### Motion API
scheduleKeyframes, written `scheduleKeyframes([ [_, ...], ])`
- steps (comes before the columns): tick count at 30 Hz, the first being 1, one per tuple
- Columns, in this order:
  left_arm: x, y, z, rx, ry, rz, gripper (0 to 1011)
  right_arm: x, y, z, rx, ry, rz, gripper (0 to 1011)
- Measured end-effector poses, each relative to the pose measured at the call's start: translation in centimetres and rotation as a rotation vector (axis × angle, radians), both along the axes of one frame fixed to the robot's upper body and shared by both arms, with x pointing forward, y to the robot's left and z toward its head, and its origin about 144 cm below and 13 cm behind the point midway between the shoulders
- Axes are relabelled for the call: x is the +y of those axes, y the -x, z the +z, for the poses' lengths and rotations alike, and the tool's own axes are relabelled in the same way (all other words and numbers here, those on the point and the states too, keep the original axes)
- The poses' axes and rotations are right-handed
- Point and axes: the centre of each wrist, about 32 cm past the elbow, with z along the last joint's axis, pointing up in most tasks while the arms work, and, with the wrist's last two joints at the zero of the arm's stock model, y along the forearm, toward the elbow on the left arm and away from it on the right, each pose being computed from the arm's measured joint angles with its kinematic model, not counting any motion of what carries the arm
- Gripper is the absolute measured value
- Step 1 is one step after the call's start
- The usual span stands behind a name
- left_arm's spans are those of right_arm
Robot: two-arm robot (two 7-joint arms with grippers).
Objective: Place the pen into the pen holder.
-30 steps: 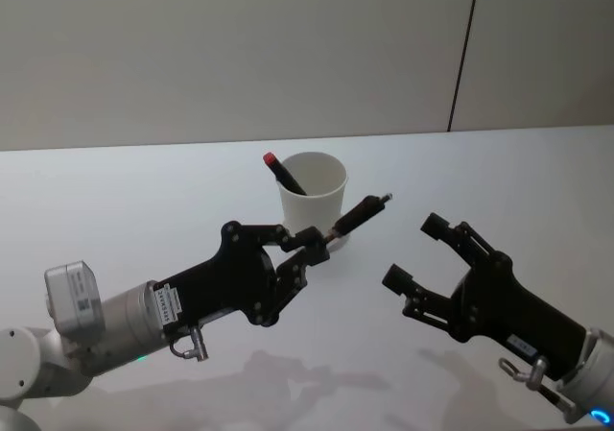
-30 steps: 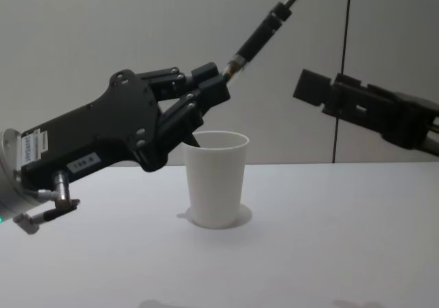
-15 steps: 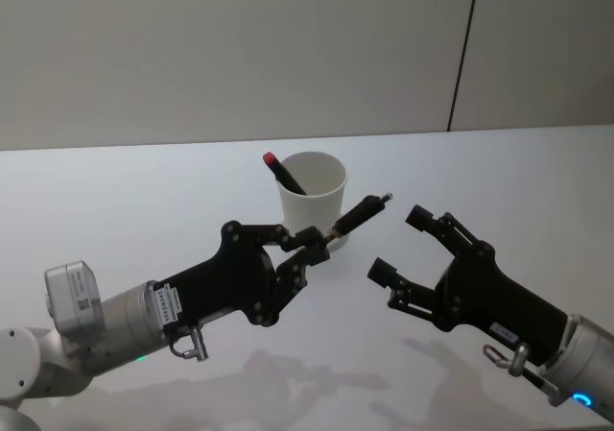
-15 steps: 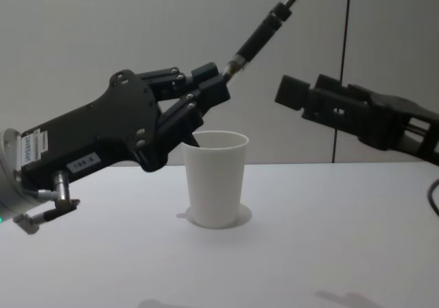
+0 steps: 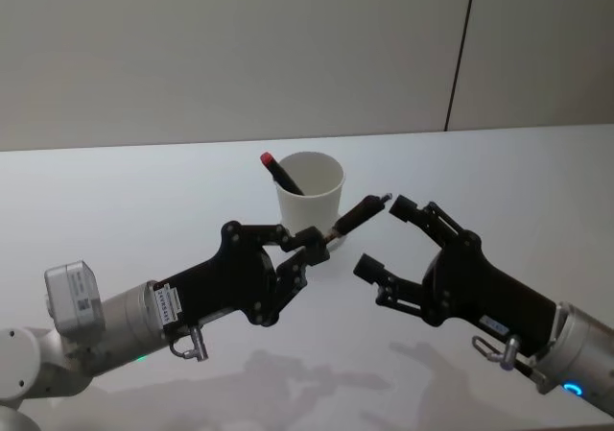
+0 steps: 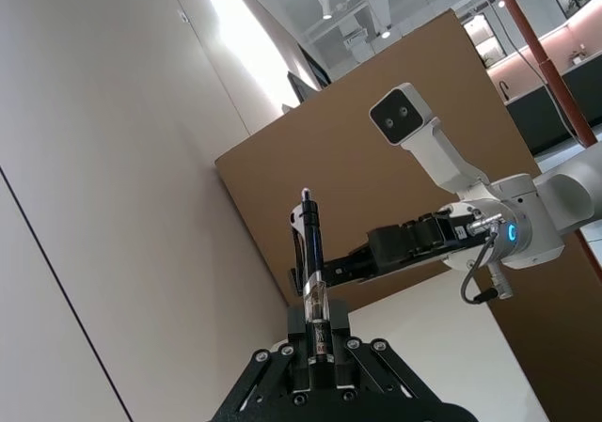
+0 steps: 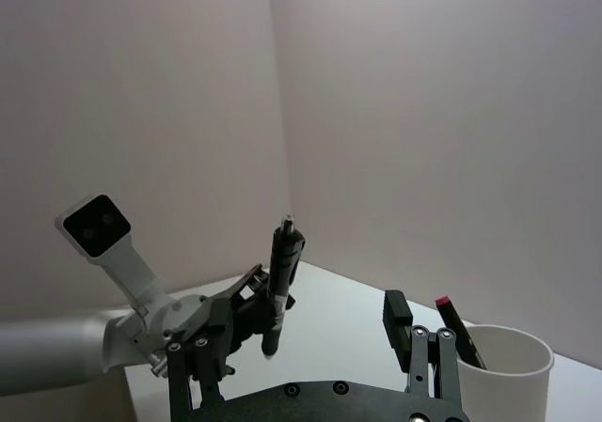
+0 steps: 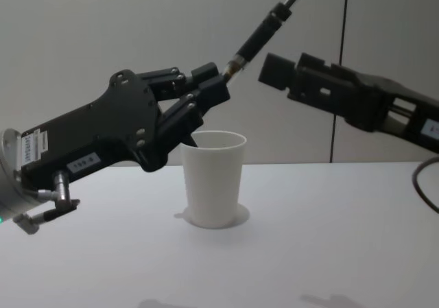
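Observation:
My left gripper (image 5: 309, 245) is shut on the lower end of a dark pen (image 5: 360, 214), which slants up and to the right beside the pen holder (image 5: 309, 189). In the chest view the pen (image 8: 264, 31) rises above the white cup (image 8: 212, 178), with the left gripper (image 8: 211, 90) level with the rim. My right gripper (image 5: 384, 236) is open; its far fingertip is close to the pen's tip without touching it. The right wrist view shows the pen (image 7: 280, 281) beyond my open right gripper (image 7: 301, 370).
A red-capped marker (image 5: 279, 173) leans inside the cup and also shows in the right wrist view (image 7: 457, 330). The white table (image 5: 115, 210) spreads around the cup, with a plain wall behind.
My right gripper has moved left, toward the pen's upper tip, staying open. The left gripper and pen have held still.

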Motion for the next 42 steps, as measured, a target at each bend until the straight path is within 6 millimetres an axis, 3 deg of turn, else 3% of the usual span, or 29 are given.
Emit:
scheduleKeyframes([
  [32,0.0,0.0,0.0,0.0,0.0,0.0,144,1.5,-1.9,1.2,-0.033,-0.042,0.055,1001],
  [42,0.0,0.0,0.0,0.0,0.0,0.0,144,2.2,-2.5,1.3,-0.024,-0.036,0.069,765],
])
